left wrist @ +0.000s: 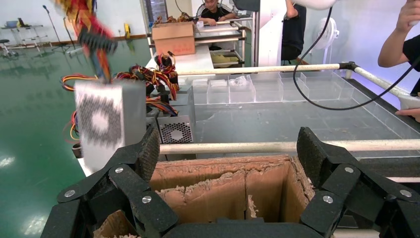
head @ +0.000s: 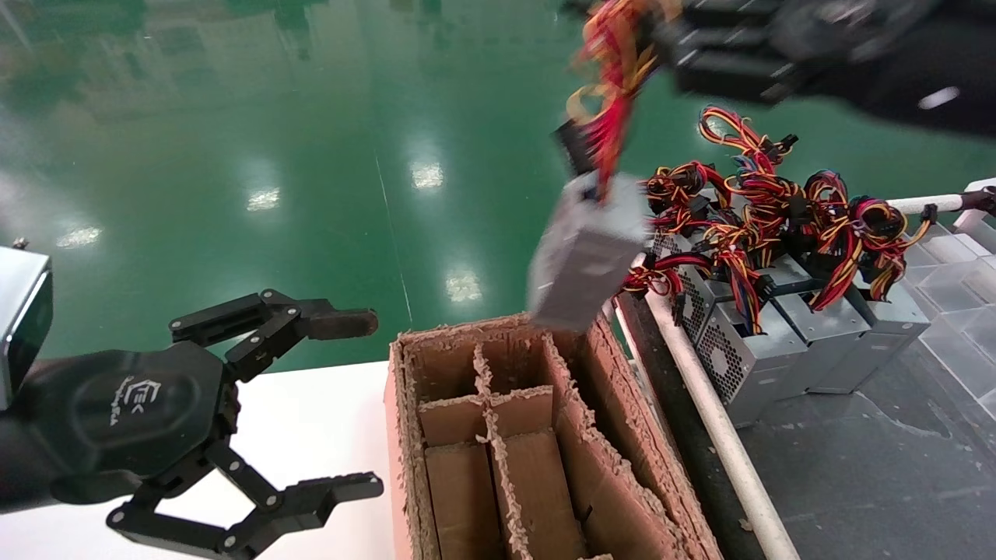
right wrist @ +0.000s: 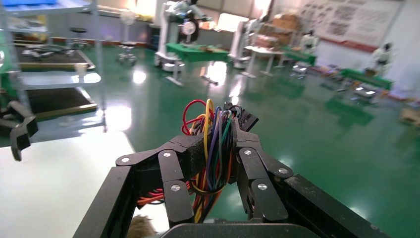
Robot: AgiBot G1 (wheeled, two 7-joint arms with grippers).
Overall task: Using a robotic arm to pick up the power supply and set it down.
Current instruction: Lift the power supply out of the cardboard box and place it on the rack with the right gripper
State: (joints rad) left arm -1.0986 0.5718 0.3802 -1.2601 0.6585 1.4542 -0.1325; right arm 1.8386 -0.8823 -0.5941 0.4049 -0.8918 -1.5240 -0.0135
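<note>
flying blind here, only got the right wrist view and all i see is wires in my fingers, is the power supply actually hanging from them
Observer: Yes. In the head view the power supply hangs tilted in the air from its wires, held by the right gripper.
Operator: what's under it
Observer: The far edge of the cardboard divider box; its lower corner is just above the rim.
Operator: where's the left gripper
Observer: The left gripper is open over the white table, beside the box and touching nothing.
Operator: more units around
Observer: Yes, other power supplies sit in a row behind the white rail.
</note>
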